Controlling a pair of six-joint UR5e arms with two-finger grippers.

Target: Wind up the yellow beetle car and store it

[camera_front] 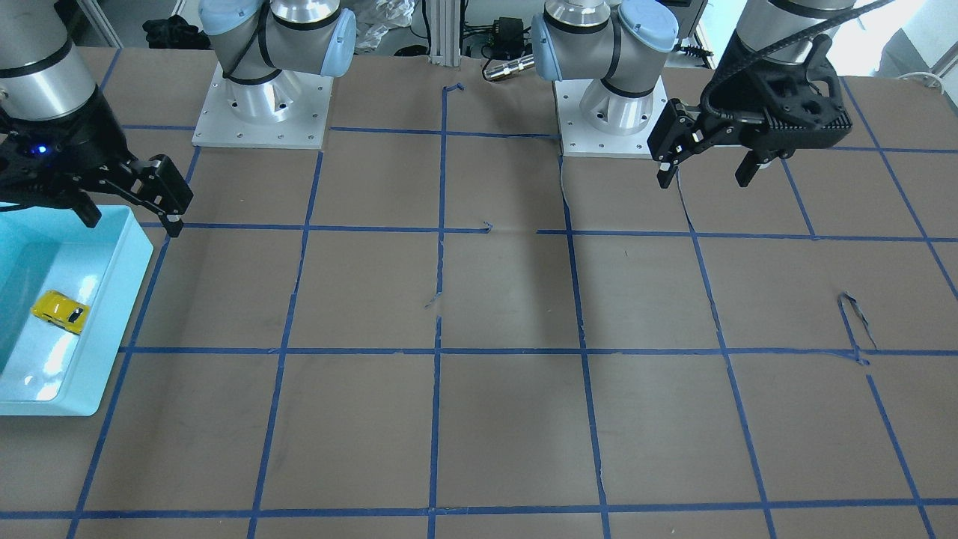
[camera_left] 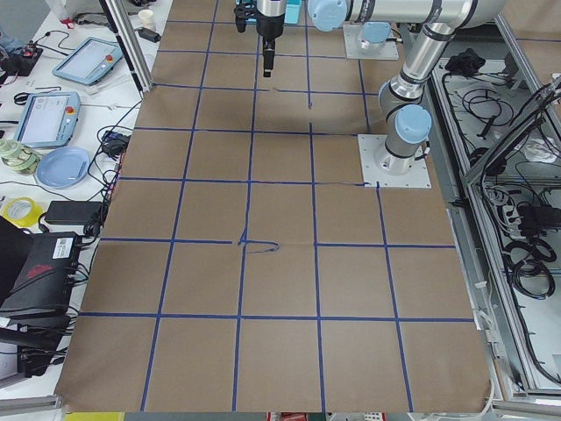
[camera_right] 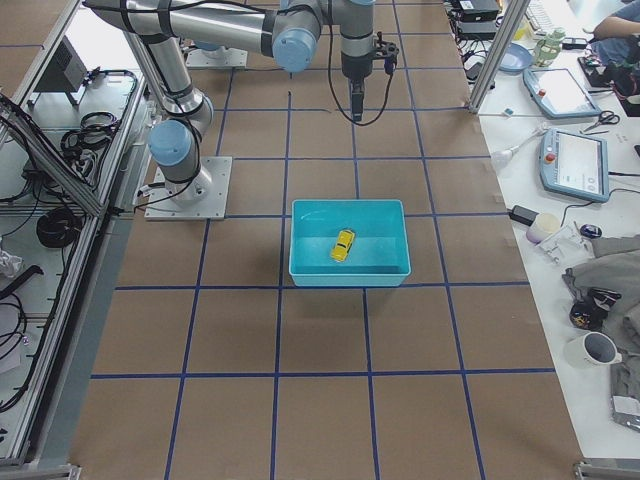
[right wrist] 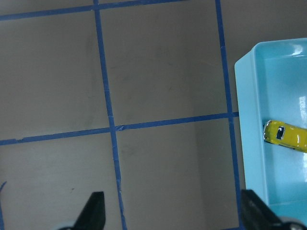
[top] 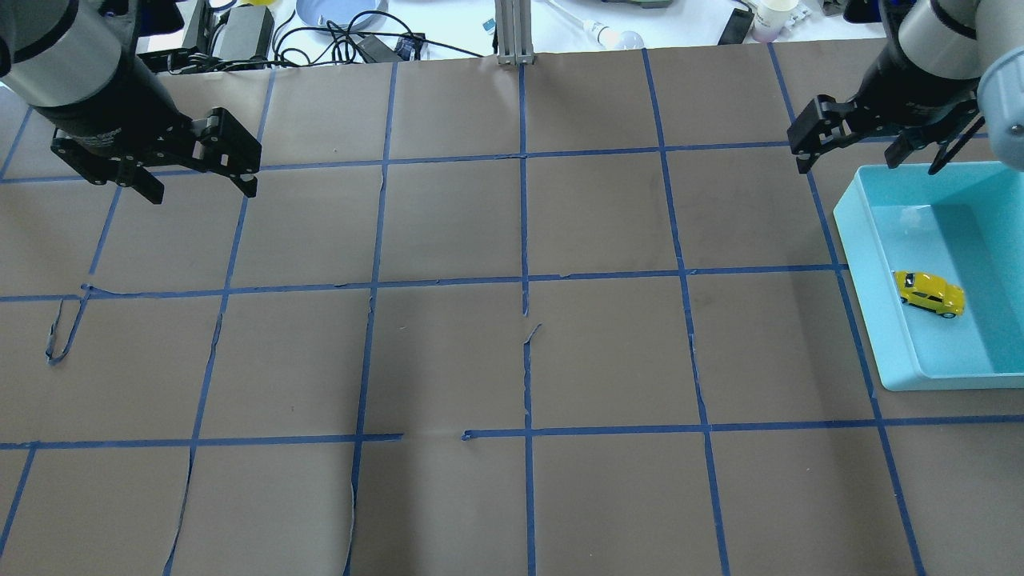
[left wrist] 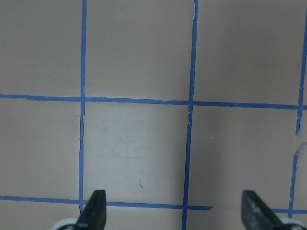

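Note:
The yellow beetle car [top: 930, 293] lies on the floor of a light-blue bin [top: 860, 264] at the table's right side. It also shows in the front view [camera_front: 60, 311], the right side view [camera_right: 343, 244] and the right wrist view [right wrist: 285, 135]. My right gripper [top: 848, 164] is open and empty, held above the table just beyond the bin's left side; its open jaws show in the wrist view [right wrist: 172, 213]. My left gripper [top: 204, 192] is open and empty above the far left of the table, far from the car, over bare paper [left wrist: 173, 213].
The table is covered in brown paper with a grid of blue tape [top: 524, 288], torn in places. Both arm bases [camera_front: 262, 105] stand at the robot's side. Cables, a plate and cups lie beyond the far table edge [top: 352, 32].

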